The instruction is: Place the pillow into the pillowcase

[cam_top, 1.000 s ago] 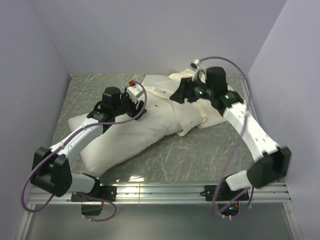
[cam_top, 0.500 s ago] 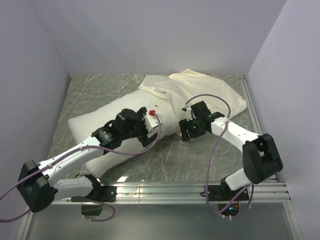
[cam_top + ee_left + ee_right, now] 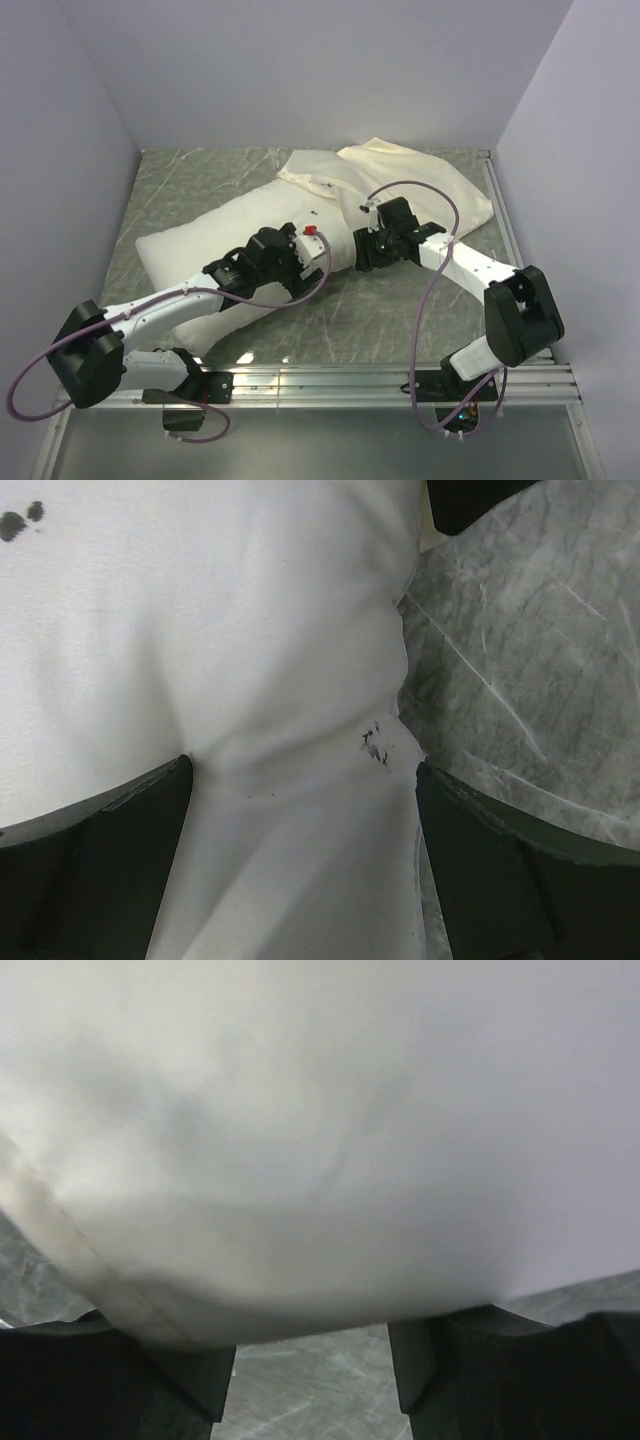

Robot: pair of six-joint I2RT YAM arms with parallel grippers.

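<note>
Pillow (image 3: 200,260) diagonal across table (image 3: 400,310). Near-left end bare, far-right end at mouth of pillowcase (image 3: 430,185), either partly in or just under, cannot tell which. Most of pillow outside. Pillowcase bunched toward far-right corner.

Left gripper (image 3: 288,268): jaws wide apart, straddling pillow's near long edge, stuffing bulging between fingers (image 3: 100,870), nothing clamped. Right gripper (image 3: 360,258): low at pillowcase's near hem, jaws apart, bare table visible between them, fabric just past tips. Wrist view blurred, no pinch seen.

Risks, as judged:
- Right jaws closing on both layers of hem, or on hem plus pillow corner. Mouth pinned shut, nothing goes in. Cause: thin fabric lying flat on plump stuffing, layers hard to separate.
- Right jaws closing on air or table only. Hem sits above tips, easy miss.
- Left grip too shallow: soft fill squeezes out, fabric slips on push. Too deep and pillow folds, jamming at mouth.
- Push w/o firm hold on hem: whole pillowcase slides toward far wall w/ pillow, no gain.
- Pillow's far corner snagging inside seam, pillowcase twisting — likely if push runs off the diagonal.
- Arms close together mid-table, cables looping nearby, so poss. snag or bump if both advance at once.
</note>
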